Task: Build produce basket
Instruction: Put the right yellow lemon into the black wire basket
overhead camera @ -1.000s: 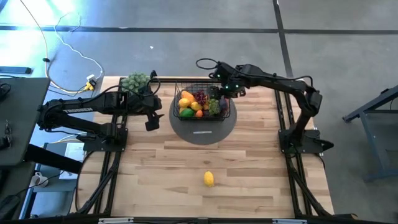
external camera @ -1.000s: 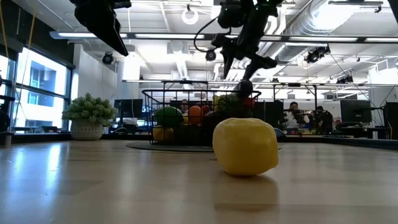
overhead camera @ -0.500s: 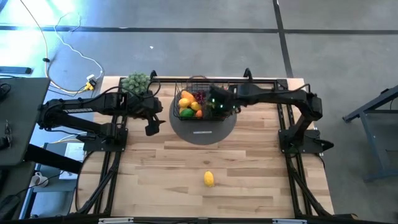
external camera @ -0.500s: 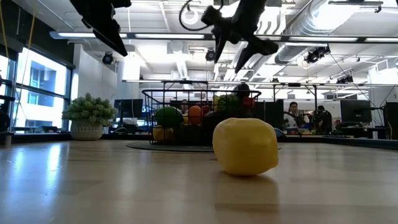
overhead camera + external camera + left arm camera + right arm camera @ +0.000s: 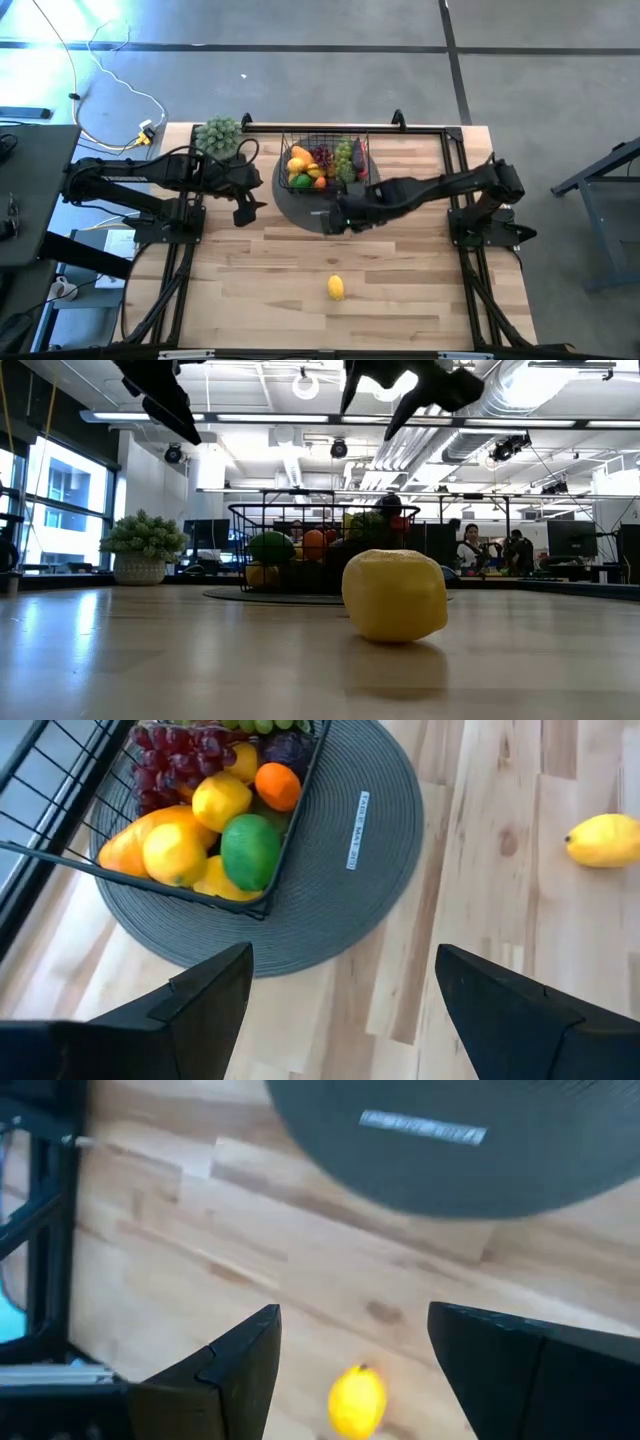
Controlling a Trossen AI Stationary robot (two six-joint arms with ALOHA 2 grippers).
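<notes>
The black wire basket (image 5: 325, 165) stands on a round dark grey disc (image 5: 300, 205) at the table's far middle. It holds produce: lemons, a green fruit, an orange one and grapes (image 5: 190, 830). One yellow lemon (image 5: 336, 288) lies alone on the wood near the table's front, also seen in the right wrist view (image 5: 357, 1402). My right gripper (image 5: 332, 219) hangs open above the disc's near edge, nothing between its fingers (image 5: 230, 1370). My left gripper (image 5: 243, 207) hangs open, high up, left of the disc and also has nothing in it (image 5: 340, 990).
A grey-green leafy bunch (image 5: 218, 132) in a pot stands at the far left corner. Black frame rails (image 5: 180, 260) run along both sides of the table. Bare wood lies between the disc and the lone lemon.
My right gripper has swung from above the basket's far right side toward the table's near edge, staying high and open, and is now over the disc's near rim. The basket, its produce and the lone lemon have kept still.
</notes>
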